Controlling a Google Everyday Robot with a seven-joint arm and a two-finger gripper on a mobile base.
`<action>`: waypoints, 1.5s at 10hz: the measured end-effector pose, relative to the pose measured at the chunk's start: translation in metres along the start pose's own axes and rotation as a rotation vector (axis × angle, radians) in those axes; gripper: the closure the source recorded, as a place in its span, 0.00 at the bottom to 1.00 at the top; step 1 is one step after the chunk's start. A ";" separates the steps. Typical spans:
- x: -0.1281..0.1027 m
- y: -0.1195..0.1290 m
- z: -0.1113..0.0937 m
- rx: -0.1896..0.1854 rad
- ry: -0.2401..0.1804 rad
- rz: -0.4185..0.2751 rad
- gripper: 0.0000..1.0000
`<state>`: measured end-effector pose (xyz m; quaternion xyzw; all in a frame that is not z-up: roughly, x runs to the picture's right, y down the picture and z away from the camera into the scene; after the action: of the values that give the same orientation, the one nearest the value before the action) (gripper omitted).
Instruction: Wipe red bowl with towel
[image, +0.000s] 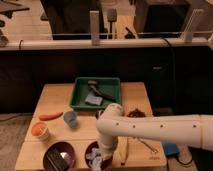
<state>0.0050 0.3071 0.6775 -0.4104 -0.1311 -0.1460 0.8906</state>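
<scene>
The red bowl (90, 149) sits at the table's front edge, partly hidden by my arm. My gripper (101, 154) reaches down from the white arm (150, 131) into this bowl. It is shut on a pale grey-blue towel (95, 160), which lies bunched inside the bowl under the gripper. The arm comes in from the right and bends at the elbow above the bowl.
A second dark red bowl (59, 156) with something dark in it stands just left. An orange cup (40, 131), a carrot (50, 116) and a blue cup (70, 118) lie on the left. A green tray (80, 95) holds a sponge (93, 100). A banana and a utensil lie right of the bowl.
</scene>
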 end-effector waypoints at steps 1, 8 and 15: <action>0.010 0.007 -0.008 0.013 0.021 0.029 1.00; 0.011 -0.033 -0.027 0.103 0.078 0.012 1.00; -0.034 -0.058 -0.006 0.099 -0.053 -0.163 1.00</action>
<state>-0.0467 0.2718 0.7018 -0.3576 -0.1945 -0.2002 0.8912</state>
